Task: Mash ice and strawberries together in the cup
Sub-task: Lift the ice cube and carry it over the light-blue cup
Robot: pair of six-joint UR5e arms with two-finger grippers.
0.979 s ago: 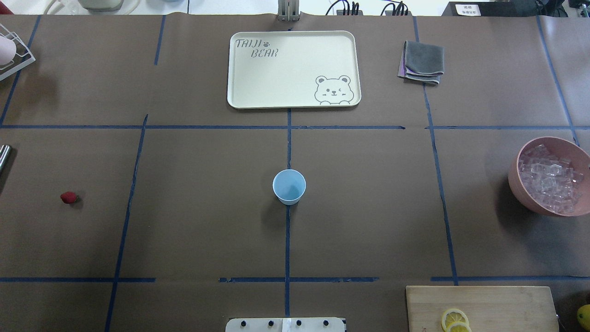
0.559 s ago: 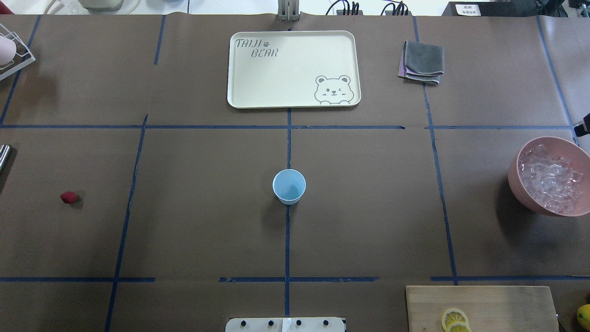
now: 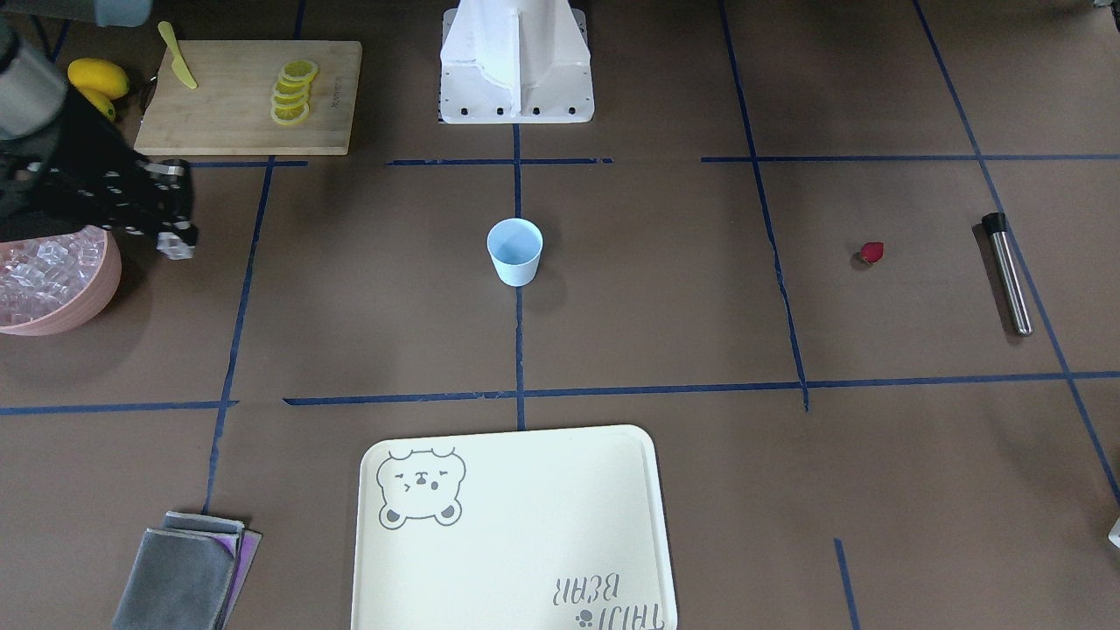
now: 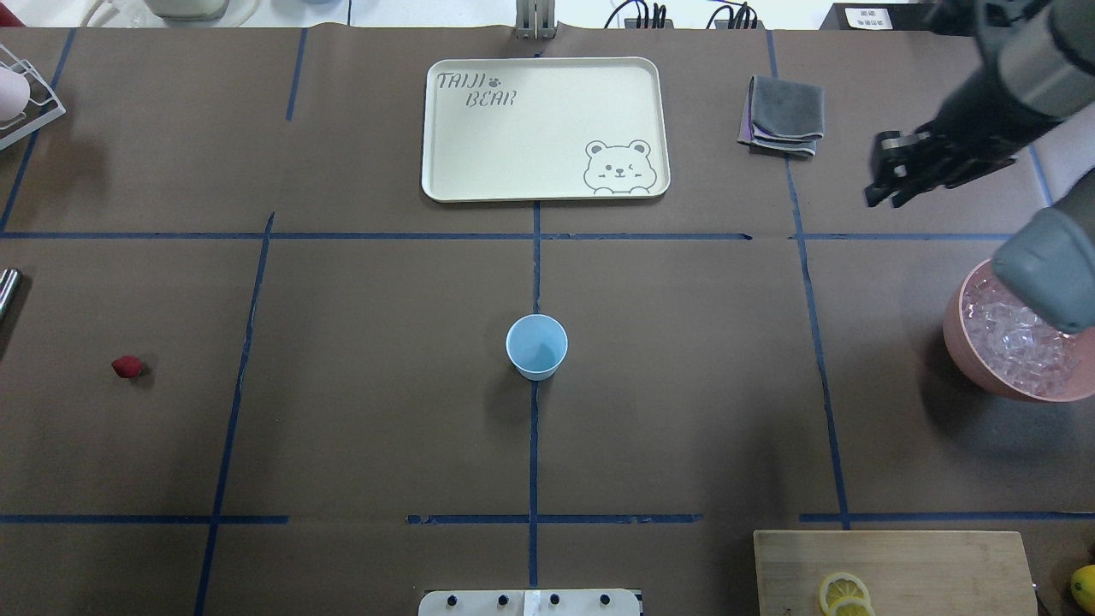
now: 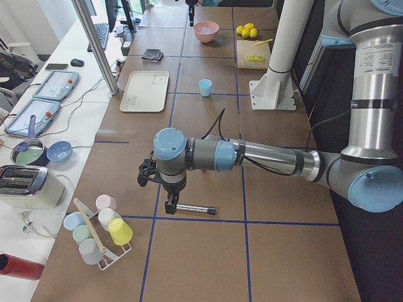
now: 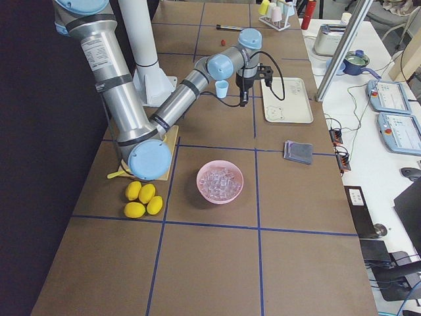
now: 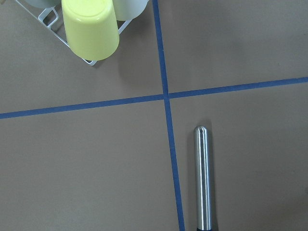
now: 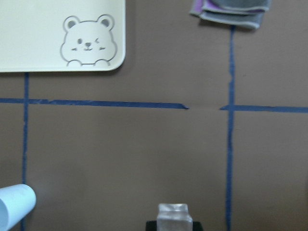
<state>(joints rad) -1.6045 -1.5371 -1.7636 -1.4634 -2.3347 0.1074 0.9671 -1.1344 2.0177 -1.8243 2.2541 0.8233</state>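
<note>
The pale blue cup point(image 4: 536, 346) stands upright at the table's middle and looks bare inside. A small red strawberry point(image 4: 127, 367) lies far to the left. Ice point(image 4: 1018, 338) fills the pink bowl point(image 4: 962, 342) at the right edge. My right gripper point(image 3: 178, 241) hangs beside the bowl, shut on one ice cube point(image 8: 174, 217), well away from the cup point(image 8: 14, 204). My left gripper point(image 5: 170, 202) hovers over a metal pestle point(image 7: 202, 178) at the left end; it shows only in the exterior left view, empty, and I cannot tell whether it is open or closed.
A cream bear tray point(image 4: 544, 128) and a folded grey cloth point(image 4: 783, 115) lie at the far side. A wooden board with lemon slices point(image 4: 894, 569) is at the near right, whole lemons point(image 6: 141, 199) beside it. A rack of cups point(image 7: 91, 29) stands near the pestle.
My right arm has swung into the overhead view from the right, over the pink bowl, its gripper now left of and beyond the bowl. Cup and strawberry have not moved.
</note>
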